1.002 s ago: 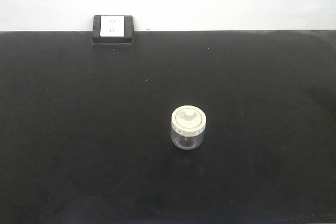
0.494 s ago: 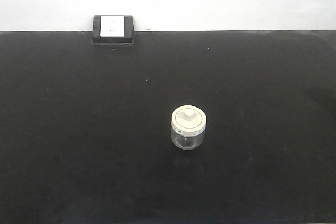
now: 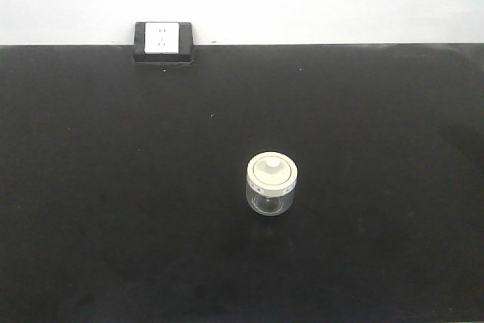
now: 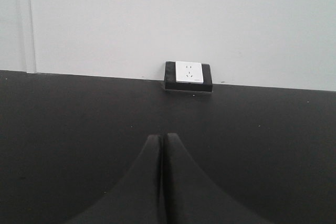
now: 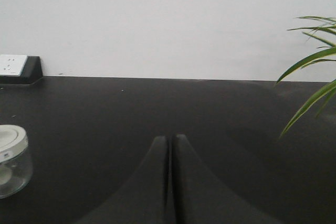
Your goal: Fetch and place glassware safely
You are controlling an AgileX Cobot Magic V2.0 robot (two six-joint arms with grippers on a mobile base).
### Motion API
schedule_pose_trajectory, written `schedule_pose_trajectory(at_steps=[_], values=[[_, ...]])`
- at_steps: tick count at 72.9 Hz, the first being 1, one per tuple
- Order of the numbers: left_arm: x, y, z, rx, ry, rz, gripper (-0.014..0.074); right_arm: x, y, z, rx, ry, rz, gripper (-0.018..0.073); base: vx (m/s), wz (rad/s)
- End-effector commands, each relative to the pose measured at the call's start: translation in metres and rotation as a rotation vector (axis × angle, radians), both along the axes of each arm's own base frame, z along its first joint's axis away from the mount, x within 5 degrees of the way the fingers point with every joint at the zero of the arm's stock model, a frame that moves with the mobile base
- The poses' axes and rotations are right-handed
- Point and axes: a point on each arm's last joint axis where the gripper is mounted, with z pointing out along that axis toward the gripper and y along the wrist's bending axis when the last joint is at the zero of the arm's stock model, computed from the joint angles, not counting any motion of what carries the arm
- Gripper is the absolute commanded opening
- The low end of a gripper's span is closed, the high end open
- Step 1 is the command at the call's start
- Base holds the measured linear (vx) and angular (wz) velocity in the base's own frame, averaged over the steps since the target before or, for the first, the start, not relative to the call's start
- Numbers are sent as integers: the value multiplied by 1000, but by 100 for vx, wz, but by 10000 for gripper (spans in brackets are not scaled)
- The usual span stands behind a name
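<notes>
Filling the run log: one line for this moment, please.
small clear glass jar with cream lid: upright on black table, untouched | left tool: shut, empty | right tool: shut, empty

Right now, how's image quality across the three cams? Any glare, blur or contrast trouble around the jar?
Front view: the table is a near-uniform black, no shadows readable; the jar is sharp, its lid bright, glass dim.
Right wrist view: jar cut by the left edge, soft; the right gripper is dark and blurry.
Left wrist view: the left gripper blends into the table; socket crisp.
</notes>
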Motion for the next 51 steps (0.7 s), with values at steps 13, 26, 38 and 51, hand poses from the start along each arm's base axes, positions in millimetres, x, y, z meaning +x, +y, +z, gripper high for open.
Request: schedule_pose_trajectory(at_steps=[13,26,38,51], values=[[0,0,-3,-4,-61,-5,-7,1,7,-5,49,-160,127,-8,0,0],[0,0,-3,-4,-58,-5,-7,1,5,-6,69,-142,100,-8,0,0],[0,0,-3,-4,-56,-5,-7,1,5,-6,57,-142,100,-8,0,0],[0,0,-3,-4,-56,-5,-7,1,6,-6,50,-141,100,-8,0,0]])
